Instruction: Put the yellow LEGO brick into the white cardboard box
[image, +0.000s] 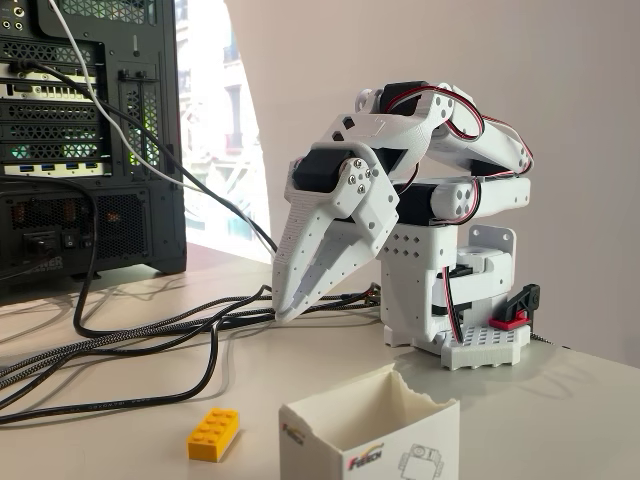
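Yellow LEGO brick (214, 434) lies on the tabletop (120, 420), nearer you and left of your claw (287, 312), which hangs closed and empty.

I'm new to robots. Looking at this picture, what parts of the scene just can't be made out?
- The white cardboard box: its lower part is cut off by the bottom edge of the fixed view, and its own walls hide most of the inside.
- The claw: seen side-on, its fingers overlap, so open or shut is unclear.
- The computer tower: cut off by the left and top edges.
- The yellow LEGO brick shows fully.
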